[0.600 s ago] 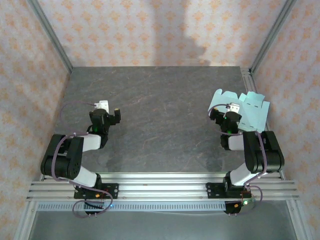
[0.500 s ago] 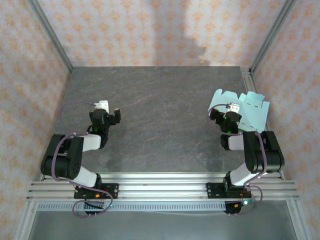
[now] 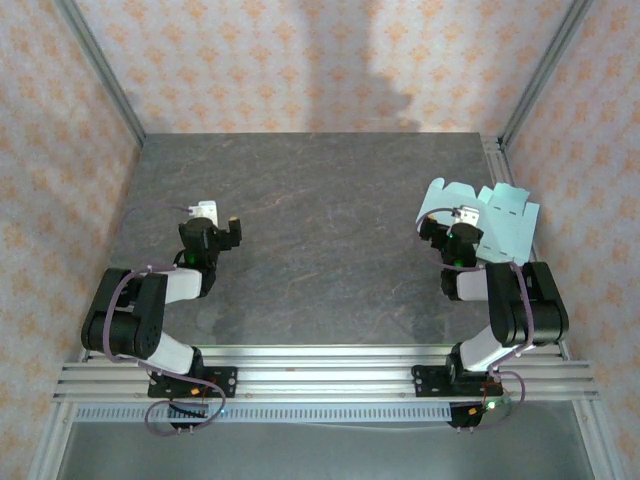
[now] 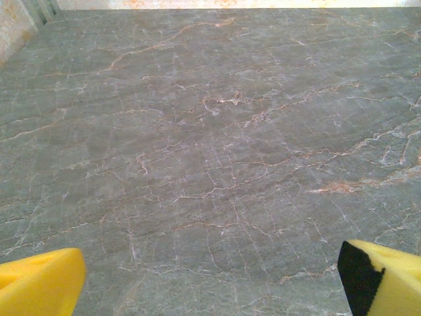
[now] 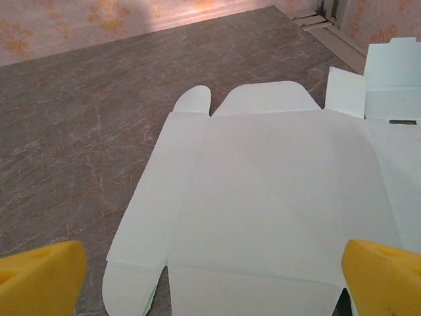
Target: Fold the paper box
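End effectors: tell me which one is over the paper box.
The right end effector, poised open over the flat paper box; the left end effector has bare table beneath it.

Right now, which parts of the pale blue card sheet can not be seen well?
- Top view: the right arm covers the middle of the pale mint-blue flat die-cut card sheet; fold lines too small.
- Right wrist view: the frame cuts off its right side and near edge; the yellow right fingers hide a near corner.
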`<state>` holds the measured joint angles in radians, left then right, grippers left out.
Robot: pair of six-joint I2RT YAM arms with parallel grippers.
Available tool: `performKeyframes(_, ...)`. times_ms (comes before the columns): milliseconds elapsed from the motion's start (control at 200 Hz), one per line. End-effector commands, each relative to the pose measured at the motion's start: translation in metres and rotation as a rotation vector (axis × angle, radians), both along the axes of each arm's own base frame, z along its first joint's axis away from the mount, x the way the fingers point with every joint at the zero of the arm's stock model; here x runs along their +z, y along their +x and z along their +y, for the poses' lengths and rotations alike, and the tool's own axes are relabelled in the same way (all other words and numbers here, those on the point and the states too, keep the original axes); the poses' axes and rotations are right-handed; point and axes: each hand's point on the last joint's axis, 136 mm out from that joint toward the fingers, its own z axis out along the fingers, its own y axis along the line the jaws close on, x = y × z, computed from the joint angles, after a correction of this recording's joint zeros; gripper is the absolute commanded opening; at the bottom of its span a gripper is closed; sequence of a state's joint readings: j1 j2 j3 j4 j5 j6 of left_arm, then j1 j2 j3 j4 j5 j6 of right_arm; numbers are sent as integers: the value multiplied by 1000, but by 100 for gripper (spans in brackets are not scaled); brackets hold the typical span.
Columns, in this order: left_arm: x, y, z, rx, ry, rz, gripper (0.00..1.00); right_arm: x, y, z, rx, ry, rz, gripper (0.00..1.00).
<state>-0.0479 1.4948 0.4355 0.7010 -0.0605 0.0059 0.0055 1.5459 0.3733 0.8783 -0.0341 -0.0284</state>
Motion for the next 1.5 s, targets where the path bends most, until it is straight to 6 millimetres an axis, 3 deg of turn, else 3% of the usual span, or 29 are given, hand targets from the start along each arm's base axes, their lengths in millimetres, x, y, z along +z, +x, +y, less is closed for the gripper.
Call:
performKeyframes(0,5,2,4,13,17,-24,100,6,6,-1,2,-7,-17,99)
performKeyframes(245,7,0,10,55,24,-27,100,10,4,3,27,-5,-40,99)
performKeyframes(495,50,-15,7,55,1,-36,100,46,-6,11,70,-8,-47,99)
performKeyframes(591,62,-23,-12,2,0,-28,100,64,-8,8,22,36,-36,99)
performKeyframes(751,82,-26,-64,-139,-2,-52,100,84,-6,16,-13,230,46,99)
performKeyframes(866,93,-27,-98,-228,-107,-82,100,71,3,32,-10,395,158,100)
performKeyframes(1131,89,-36,-171,-387,-135,-60,100,29,29,57,-2,581,374,99)
performKeyframes(1291,84,-34,-188,-387,-232,-50,100,-1,40,62,-10,596,468,99)
performKeyframes(1401,78,-28,-188,-340,-285,-45,100,-19,41,59,-47,592,517,98)
performKeyframes(1496,77,-25,-190,-324,-309,-40,100,-36,43,68,-20,619,572,98)
